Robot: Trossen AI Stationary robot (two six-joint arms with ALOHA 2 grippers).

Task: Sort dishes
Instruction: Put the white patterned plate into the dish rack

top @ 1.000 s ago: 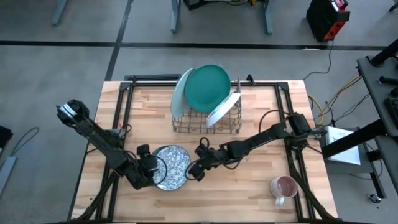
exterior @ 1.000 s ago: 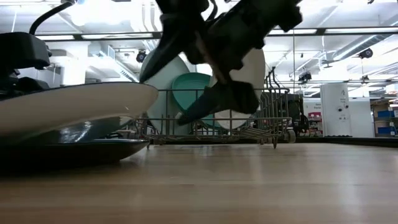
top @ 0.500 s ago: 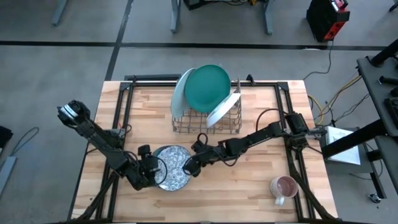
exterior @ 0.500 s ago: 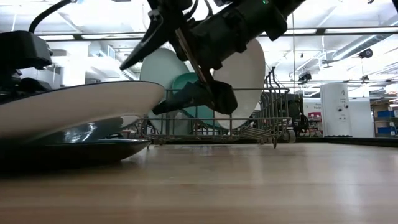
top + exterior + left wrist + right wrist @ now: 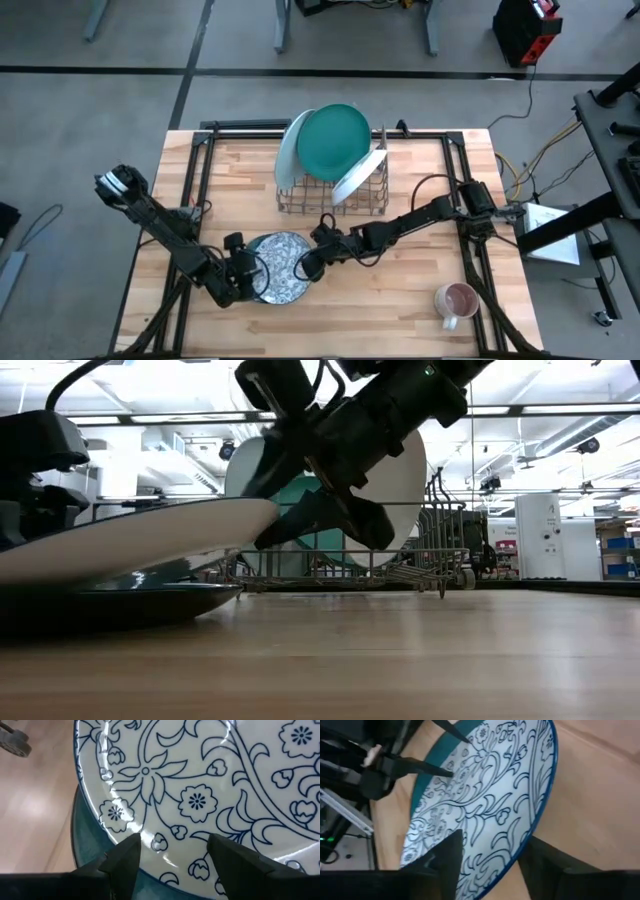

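Note:
The blue-and-white dish (image 5: pixel 280 278) hangs tilted over a dark teal plate (image 5: pixel 120 605) on the table's near left, its right rim higher. My left gripper (image 5: pixel 248 272) is part open at the dish's left rim. My right gripper (image 5: pixel 303 266) is closing around its right rim. In the wire rack (image 5: pixel 333 195) at the table's far middle stand a pale mint plate (image 5: pixel 288 150), a teal-green plate (image 5: pixel 333 140) and a white plate (image 5: pixel 360 175), on edge between the wires. My left gripper is part open at the dish's left rim (image 5: pixel 112 827), slanting down from the table's left. One finger (image 5: pixel 235 860) lies over the patterned face, the other (image 5: pixel 125 862) at the rim's outer edge. The fingers hide any contact. That side of the dish sits low over the teal plate. My right gripper has the dish's right rim (image 5: pixel 527 845) between its two still-open fingers, one on the patterned face, one under the rim. The fingers slant down from the table's right. The rim (image 5: pixel 268 510) stands raised, clear of the teal plate.
A white mug (image 5: pixel 455 300) with a dark inside stands at the near right. Bare wood lies between the dish and the mug, and in front of the rack. Black frame rails run along the table's left and right sides.
My right gripper has gone toward the table's left onto the dish's right rim, and its fingers have narrowed from wide open around that rim. The dish's right rim now stands between them, tipped a little higher.

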